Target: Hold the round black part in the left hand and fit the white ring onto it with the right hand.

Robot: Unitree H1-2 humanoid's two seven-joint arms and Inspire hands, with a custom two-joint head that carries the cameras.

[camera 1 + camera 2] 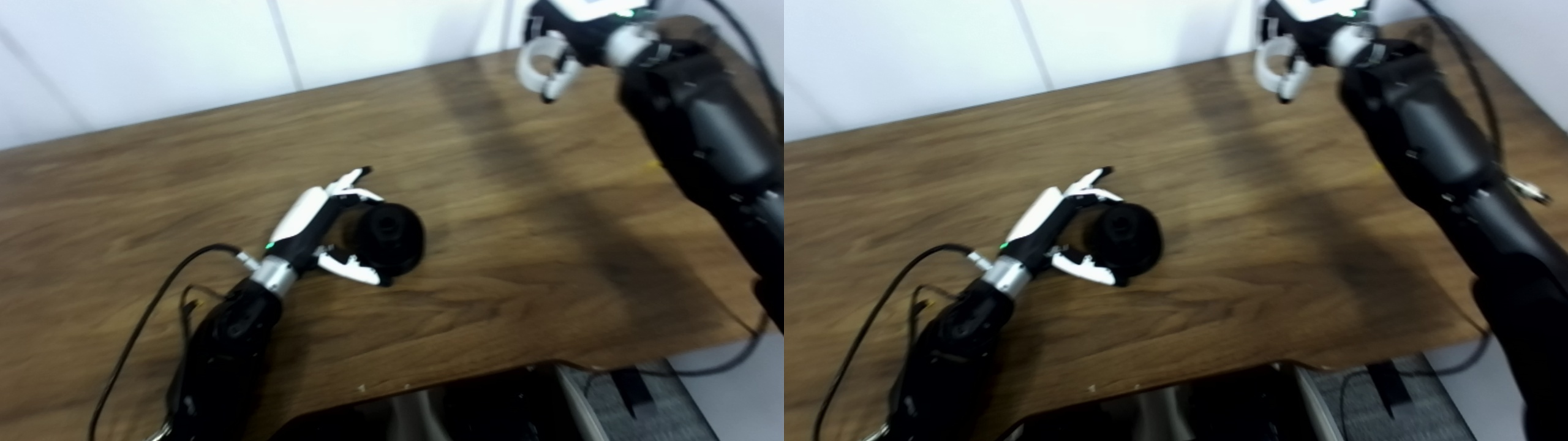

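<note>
The round black part lies on the wooden table near its middle, its hollow face turned toward the camera. My left hand wraps it from the left, fingers over its top and thumb under its near side, one finger sticking out straight. My right hand is raised at the far right corner of the table, well away from the part. It is shut on the white ring, which juts out to the left of the fingers. The right side of the picture is blurred.
A black cable loops on the table beside my left forearm. Another cable hangs off the table's right front corner. Dark equipment sits below the front edge. A white wall stands close behind the table.
</note>
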